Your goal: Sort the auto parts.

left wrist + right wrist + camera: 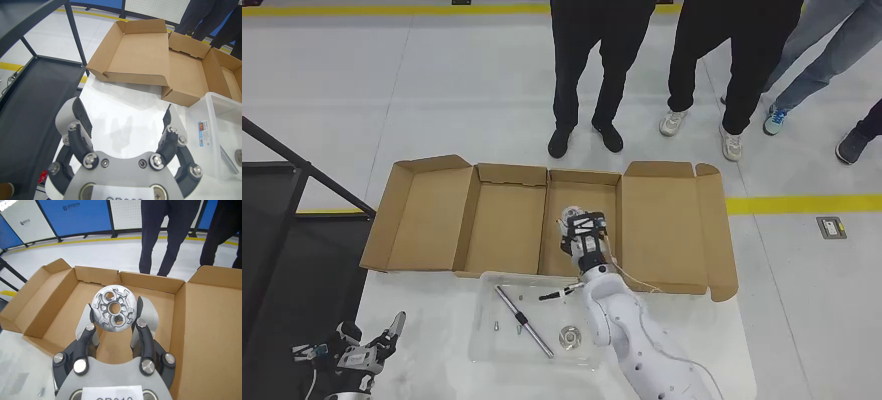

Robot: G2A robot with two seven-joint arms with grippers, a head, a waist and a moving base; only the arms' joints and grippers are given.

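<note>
A: Right pincer (115,308), what do we see?
B: We see it clenched on a metal disc (130,303), gripped at opposite edges and held over an inner compartment of the cardboard box (198,323).
A: And our left pincer (122,108)?
B: Spread wide, grasping nothing, above the desk (113,98) beside the clear bin (196,123); a rod (522,320) and a small round part (569,338) lie in it.

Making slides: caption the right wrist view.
Right gripper holds a slotted metal disc over an open cardboard box.

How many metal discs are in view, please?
2: gripped disc in the right gripper over the cardboard box; loose disc in the clear bin; the arm may hide more.
</note>
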